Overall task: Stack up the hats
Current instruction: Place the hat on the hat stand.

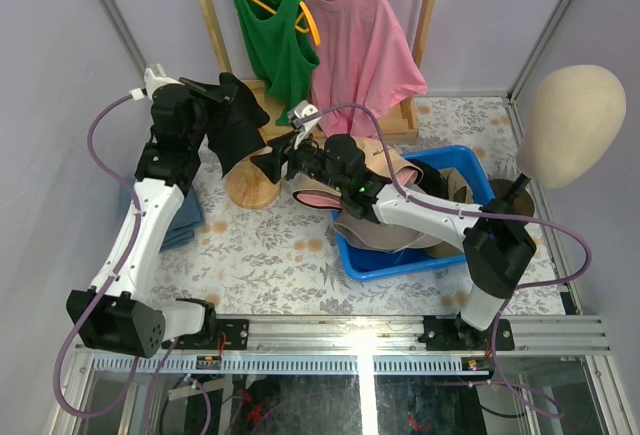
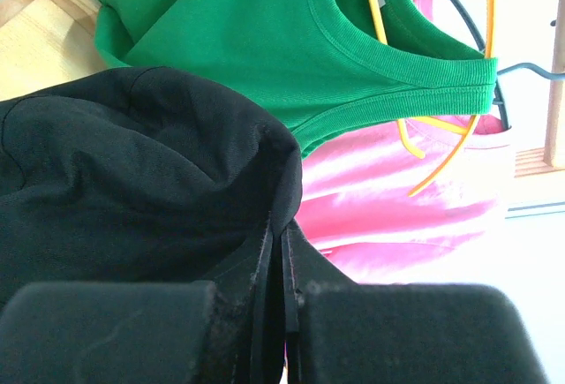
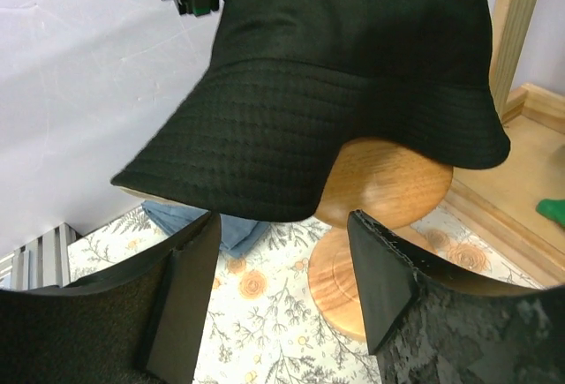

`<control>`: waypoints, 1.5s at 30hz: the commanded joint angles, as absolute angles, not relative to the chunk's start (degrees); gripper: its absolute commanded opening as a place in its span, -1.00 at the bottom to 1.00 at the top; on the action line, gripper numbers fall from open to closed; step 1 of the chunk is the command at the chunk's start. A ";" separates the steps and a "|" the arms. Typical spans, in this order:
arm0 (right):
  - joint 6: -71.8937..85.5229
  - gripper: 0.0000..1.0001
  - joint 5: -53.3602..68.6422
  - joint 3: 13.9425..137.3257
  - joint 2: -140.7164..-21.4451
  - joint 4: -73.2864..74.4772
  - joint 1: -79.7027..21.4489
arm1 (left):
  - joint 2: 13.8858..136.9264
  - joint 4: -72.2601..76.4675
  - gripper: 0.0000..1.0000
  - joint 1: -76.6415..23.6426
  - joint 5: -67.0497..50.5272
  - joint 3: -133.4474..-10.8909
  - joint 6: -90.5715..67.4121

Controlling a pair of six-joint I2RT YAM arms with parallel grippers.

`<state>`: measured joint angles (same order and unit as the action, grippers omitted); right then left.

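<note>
A black bucket hat [image 1: 235,125] hangs above a wooden hat stand [image 1: 250,187] at the back left. My left gripper [image 1: 207,92] is shut on its fabric. In the left wrist view the hat [image 2: 132,172] fills the left side, pinched at my left gripper [image 2: 284,234]. My right gripper [image 1: 270,165] reaches in from the right, just below the hat's brim. In the right wrist view the brim [image 3: 291,128] hangs just above my right gripper [image 3: 282,256], which is open with nothing between its fingers. More hats, taupe [image 1: 385,165] and beige [image 1: 452,187], lie in the blue bin [image 1: 395,265].
A folded blue cloth [image 1: 185,217] lies on the floral table beside the left arm, also showing under the brim as blue fabric [image 3: 212,229]. The green shirt [image 1: 270,35] and pink shirt [image 1: 365,45] hang on a wooden rack behind. A cream mannequin head [image 1: 572,120] stands at the right.
</note>
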<state>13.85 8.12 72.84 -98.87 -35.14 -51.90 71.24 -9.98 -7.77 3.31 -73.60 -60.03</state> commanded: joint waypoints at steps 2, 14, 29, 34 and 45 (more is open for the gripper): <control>9.80 0.30 4.94 76.67 -99.87 -42.28 -53.14 | 71.90 -8.71 -1.00 -6.26 -2.57 -75.00 -62.55; 2.17 -0.31 -1.76 80.04 -103.88 -43.89 -53.10 | 71.36 -8.88 -1.00 -3.20 -8.20 -74.46 -63.73; -9.72 -0.90 -8.52 85.96 -104.15 -34.57 -53.00 | 73.40 -6.64 -1.00 -0.64 -15.09 -73.35 -62.00; -13.96 -1.00 -11.16 86.05 -104.08 -32.55 -52.92 | 74.88 -6.71 -1.00 -0.70 -18.12 -73.34 -60.92; -15.63 -1.00 -12.55 80.48 -101.26 -32.17 -52.12 | 76.67 -11.23 -1.00 -0.70 -20.63 -73.80 -54.67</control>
